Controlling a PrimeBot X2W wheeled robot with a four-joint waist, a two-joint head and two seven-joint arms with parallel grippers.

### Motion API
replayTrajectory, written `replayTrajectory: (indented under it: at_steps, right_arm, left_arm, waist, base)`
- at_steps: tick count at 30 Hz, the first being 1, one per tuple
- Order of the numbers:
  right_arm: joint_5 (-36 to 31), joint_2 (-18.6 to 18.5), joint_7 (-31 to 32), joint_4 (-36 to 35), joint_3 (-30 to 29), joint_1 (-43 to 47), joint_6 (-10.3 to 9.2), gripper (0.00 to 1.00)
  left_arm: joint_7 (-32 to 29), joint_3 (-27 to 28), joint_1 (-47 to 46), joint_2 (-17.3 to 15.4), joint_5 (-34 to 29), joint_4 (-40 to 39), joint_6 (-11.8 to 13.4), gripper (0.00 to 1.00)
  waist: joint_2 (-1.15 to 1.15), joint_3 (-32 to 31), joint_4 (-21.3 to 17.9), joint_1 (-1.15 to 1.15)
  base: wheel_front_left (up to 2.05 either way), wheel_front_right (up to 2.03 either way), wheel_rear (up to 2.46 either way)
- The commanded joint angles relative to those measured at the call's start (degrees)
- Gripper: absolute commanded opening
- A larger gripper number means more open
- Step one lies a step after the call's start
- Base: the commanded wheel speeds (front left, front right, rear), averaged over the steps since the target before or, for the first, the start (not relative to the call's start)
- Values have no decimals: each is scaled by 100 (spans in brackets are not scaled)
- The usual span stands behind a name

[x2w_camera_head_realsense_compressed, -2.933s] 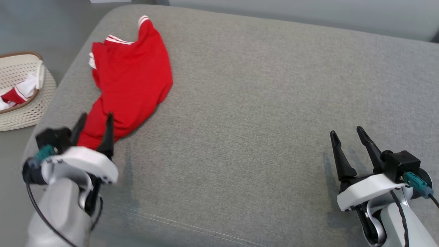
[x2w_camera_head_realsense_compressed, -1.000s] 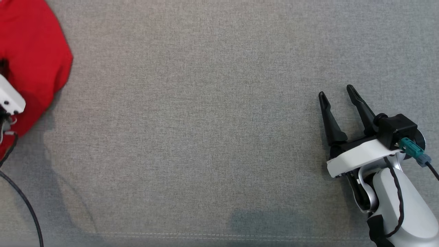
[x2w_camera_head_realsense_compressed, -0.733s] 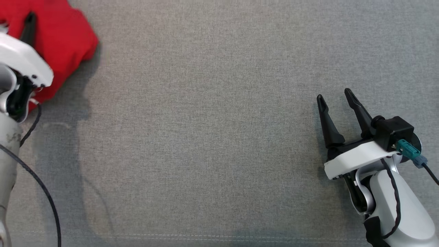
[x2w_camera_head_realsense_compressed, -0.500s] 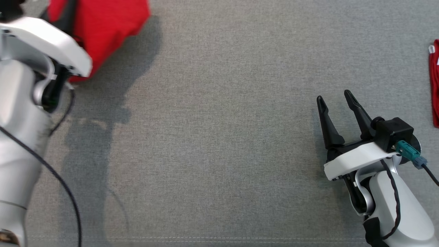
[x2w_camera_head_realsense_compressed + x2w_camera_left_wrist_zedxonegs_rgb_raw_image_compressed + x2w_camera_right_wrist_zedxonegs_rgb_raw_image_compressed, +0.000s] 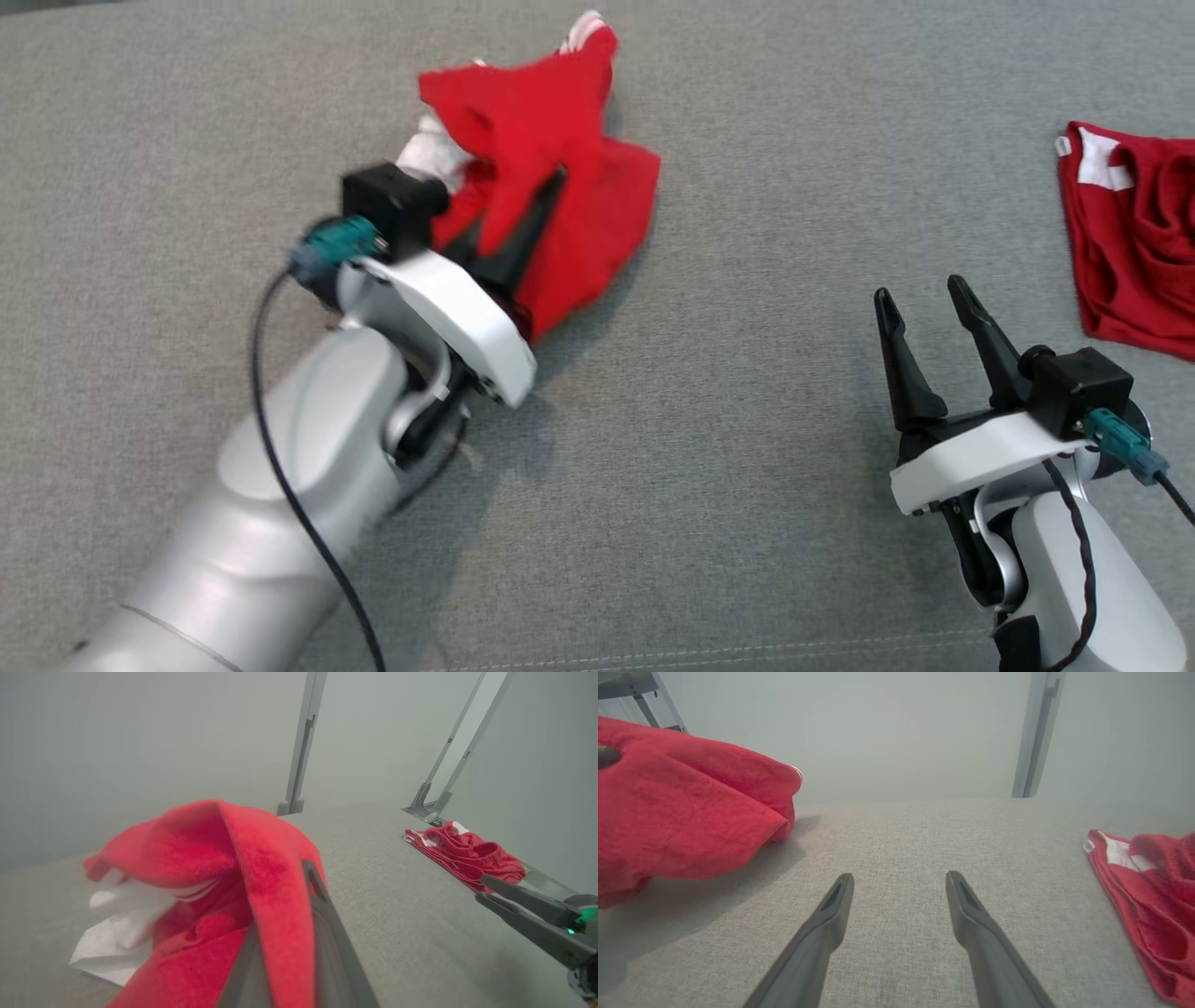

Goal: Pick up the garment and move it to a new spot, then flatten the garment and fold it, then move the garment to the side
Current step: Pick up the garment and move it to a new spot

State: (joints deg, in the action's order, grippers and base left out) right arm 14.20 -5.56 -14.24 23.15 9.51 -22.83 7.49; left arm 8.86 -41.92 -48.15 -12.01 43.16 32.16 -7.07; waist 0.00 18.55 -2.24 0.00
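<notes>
Garment (image 5: 569,215): red cloth with white trim, bunched in a heap toward the far left of a grey woven cushion (image 5: 747,448). My left tool (image 5: 523,224) is clamped on it, a red fold running between the two fingers in the left wrist view. Whether its lower folds rest on the cushion or hang just clear I cannot tell.

My right tool (image 5: 920,287) stands open, gripping nothing, low over bare cushion, well apart from the heap.

Writing: a small white tab (image 5: 1061,145) on the corner of a second garment (image 5: 1134,243), too small to read.

Count: two red garments and two tools. The second garment lies crumpled at the far right edge of the cushion.

Surface: one seam of pale stitching (image 5: 747,649) along the near edge. Behind the cushion are a plain grey wall (image 5: 140,742) and two grey metal posts (image 5: 303,742).
</notes>
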Motion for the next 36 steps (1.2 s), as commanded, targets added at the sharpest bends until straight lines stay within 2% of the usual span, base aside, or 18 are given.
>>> replayTrajectory:
  at_steps: [1,7,13,14,15,16,24,36]
  right_arm:
    - [37,26,-76,-114,71,88,0,100]
    - [76,-5,-76,-94,27,193,0,100]
    - [97,6,-76,-90,51,194,0,100]
    - [99,7,-76,-87,48,191,0,100]
    - [99,7,-76,-84,44,189,0,100]
    - [99,4,-76,-82,35,190,0,100]
    - [111,-36,-76,-58,-29,311,0,100]
    - [146,-93,-76,-66,47,413,0,100]
  left_arm:
    - [60,113,-33,-96,64,-155,-41,0]
    - [105,-483,347,285,51,-72,-41,0]
    - [294,-839,514,393,-116,555,-41,2]
    - [331,-847,534,395,-121,676,-41,34]
    - [380,-837,545,390,-126,773,-41,83]
    - [433,-807,554,388,-125,852,-41,100]
    - [607,-470,751,334,-253,1045,5,100]
    - [613,718,1658,137,-648,460,222,100]
  waist:
    - [0,-71,-76,0]
    - [0,-244,-230,0]
    - [0,-257,-346,0]
    - [0,-267,-354,0]
    - [0,-281,-359,0]
    - [0,-301,-356,0]
    - [0,-633,-209,0]
    - [0,-922,-72,0]
  base:
    - [0,0,0]
    - [0,0,0]
    - [0,0,0]
    - [0,0,0]
    - [0,0,0]
    - [0,0,0]
    - [0,0,0]
    - [0,0,0]
